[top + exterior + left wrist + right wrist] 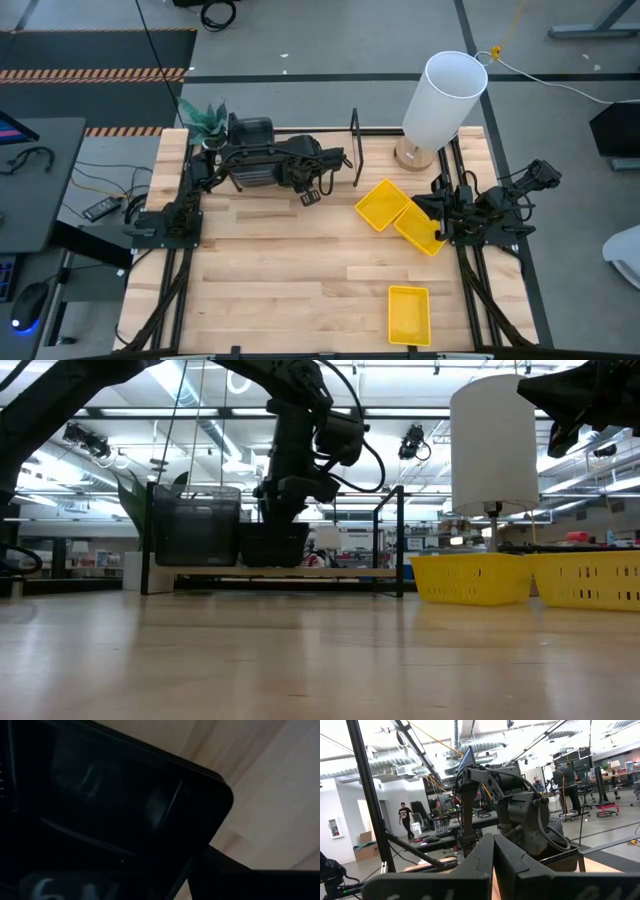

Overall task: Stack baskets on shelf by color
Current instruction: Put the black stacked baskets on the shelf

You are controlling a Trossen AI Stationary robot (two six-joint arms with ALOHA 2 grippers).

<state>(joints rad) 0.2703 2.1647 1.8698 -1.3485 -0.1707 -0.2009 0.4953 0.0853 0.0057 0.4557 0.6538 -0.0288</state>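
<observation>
A tall white cylinder (445, 98) stands at the table's far edge; a green plant (203, 120) sits at the far-left corner.

My left arm (275, 160) stretched across far edge of table, wrist bent down, left gripper (272, 532) lowered at its end; whether its fingers are apart or together I cannot tell. My right arm (500, 205) folded at right edge of table, raised, waiting. Right gripper (493, 862) held level, pointing toward left arm, fingers (475, 865) pressed together, nothing between them.
</observation>
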